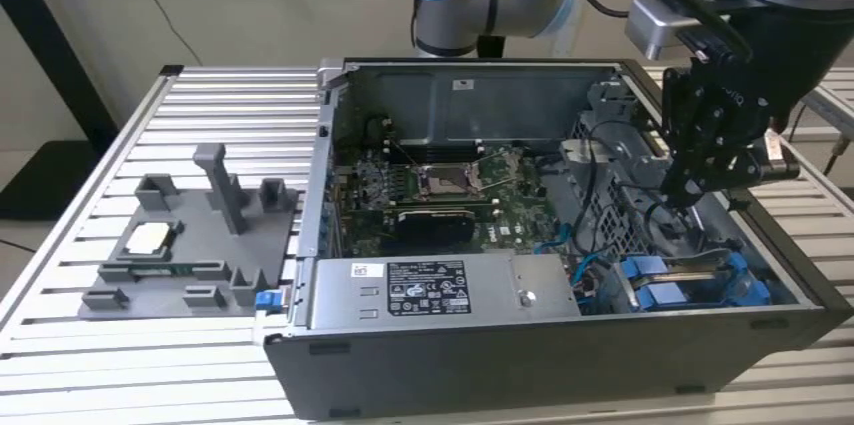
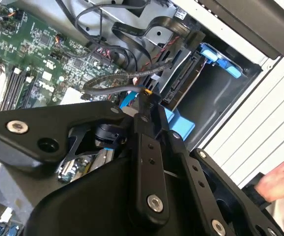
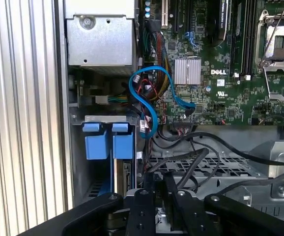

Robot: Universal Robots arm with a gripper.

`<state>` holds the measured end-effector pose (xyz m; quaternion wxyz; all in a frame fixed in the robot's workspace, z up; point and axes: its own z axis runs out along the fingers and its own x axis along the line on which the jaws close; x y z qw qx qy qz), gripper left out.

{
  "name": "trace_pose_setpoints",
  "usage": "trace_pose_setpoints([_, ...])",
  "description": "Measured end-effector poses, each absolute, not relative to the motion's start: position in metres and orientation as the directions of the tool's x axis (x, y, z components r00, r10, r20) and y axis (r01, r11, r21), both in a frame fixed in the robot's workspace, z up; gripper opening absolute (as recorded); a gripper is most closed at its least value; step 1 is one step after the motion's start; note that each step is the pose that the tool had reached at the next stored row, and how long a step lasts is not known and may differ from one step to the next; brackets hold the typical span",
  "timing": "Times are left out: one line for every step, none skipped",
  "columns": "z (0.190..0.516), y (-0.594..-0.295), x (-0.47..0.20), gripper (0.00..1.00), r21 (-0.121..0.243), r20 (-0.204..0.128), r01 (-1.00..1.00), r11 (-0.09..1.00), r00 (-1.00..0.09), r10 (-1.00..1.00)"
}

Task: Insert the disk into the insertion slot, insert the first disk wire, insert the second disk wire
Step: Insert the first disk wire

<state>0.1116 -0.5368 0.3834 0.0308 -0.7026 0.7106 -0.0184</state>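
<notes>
The disk (image 1: 674,285) already sat in the insertion slot (image 2: 220,96), its blue carrier tabs showing at the bay mouth, so the first step looked done and the work stood at the wiring. The gripper (image 2: 148,102) hung just above the disk, close beside its connector edge. Its jaws were pressed together on the plug end of a black wire (image 2: 107,82), which trailed away from the disk toward the motherboard (image 2: 39,54). The plug was near the disk's connector edge but apart from it, and no plug seemed seated there. I therefore judged this to be the first disk wire, though which of the two it was could not be told for certain. A blue cable (image 3: 149,101) looped loose on the disk's motherboard side. A person's hand (image 2: 279,179) lay beyond the case wall, well apart from the disk. Seating the plug would call for squaring it to the disk's port, a firm grip so it did not twist, and a straight, gentle push, with the trailing wires kept off the disk's edge
</notes>
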Motion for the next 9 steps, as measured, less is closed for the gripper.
trace_pose_setpoints([0.3834,-0.5368,0.1116,0.19,-0.070,-0.018,-0.998,0.012,-0.011,-1.000])
trace_pose_setpoints([0.3834,-0.5368,0.1116,0.19,-0.070,-0.018,-0.998,0.012,-0.011,-1.000])
trace_pose_setpoints([0.3834,-0.5368,0.1116,0.19,-0.070,-0.018,-0.998,0.012,-0.011,-1.000])
trace_pose_setpoints([0.3833,-0.5368,0.1117,0.19,-0.069,-0.017,-0.998,0.012,-0.011,-1.000])
trace_pose_setpoints([0.3831,-0.5368,0.1120,0.19,-0.068,-0.016,-0.998,0.012,-0.011,-1.000])
trace_pose_setpoints([0.3831,-0.5369,0.1126,0.19,-0.064,-0.012,-0.998,0.012,-0.011,-1.000])
trace_pose_setpoints([0.3831,-0.5373,0.1136,0.19,-0.058,-0.009,-0.998,0.011,-0.011,-1.000])
trace_pose_setpoints([0.3832,-0.5378,0.1149,0.19,-0.051,-0.005,-0.999,0.011,-0.011,-1.000])
trace_pose_setpoints([0.3830,-0.5384,0.1164,0.19,-0.044,-0.001,-0.999,0.011,-0.011,-1.000])
